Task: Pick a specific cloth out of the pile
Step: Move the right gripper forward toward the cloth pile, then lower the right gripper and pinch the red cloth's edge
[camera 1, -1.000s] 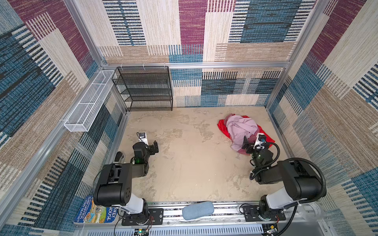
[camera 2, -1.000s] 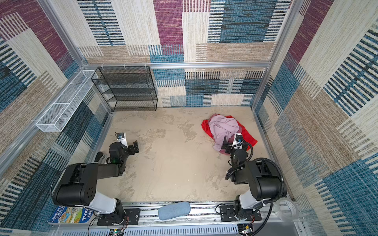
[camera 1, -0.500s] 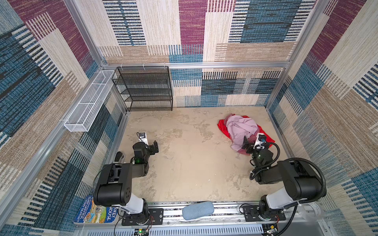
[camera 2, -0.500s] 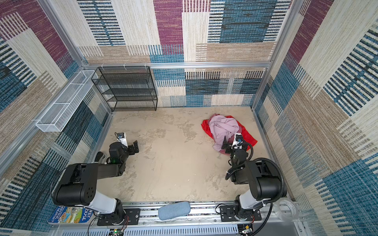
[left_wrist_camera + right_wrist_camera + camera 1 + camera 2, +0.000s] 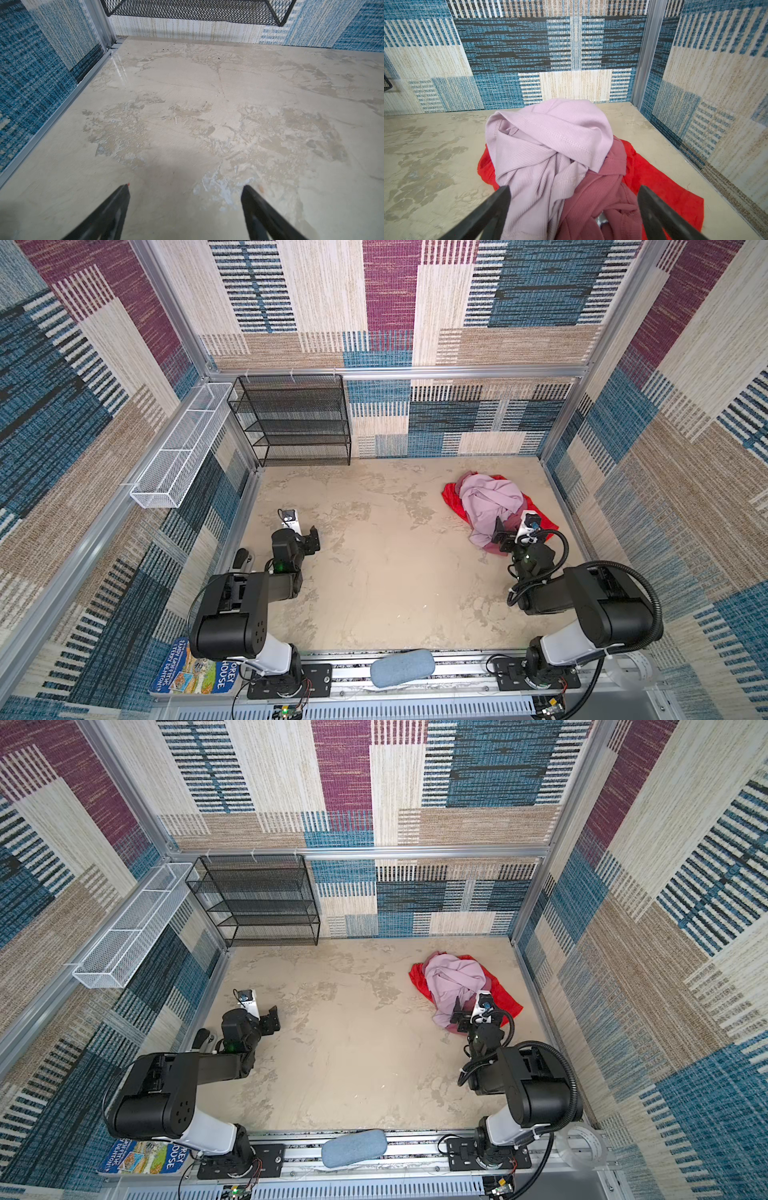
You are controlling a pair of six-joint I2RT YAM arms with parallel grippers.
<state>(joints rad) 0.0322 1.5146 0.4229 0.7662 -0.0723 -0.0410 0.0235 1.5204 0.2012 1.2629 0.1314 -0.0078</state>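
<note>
- red cloth sits at the bottom of the pile, far right of the table near the wall, edges poking out both sides
- lilac cloth on top, dusty rose cloth tucked under it
- right gripper is spread wide, jaws straddling the pile's near end, not closed on it
- left gripper is spread too, nothing in it, over bare table well away from the pile

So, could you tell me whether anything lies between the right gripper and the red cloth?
Yes. The lilac-pink cloth and the dusty rose cloth lie on the red cloth, directly ahead of the right gripper; only red edges show at either side.
</note>
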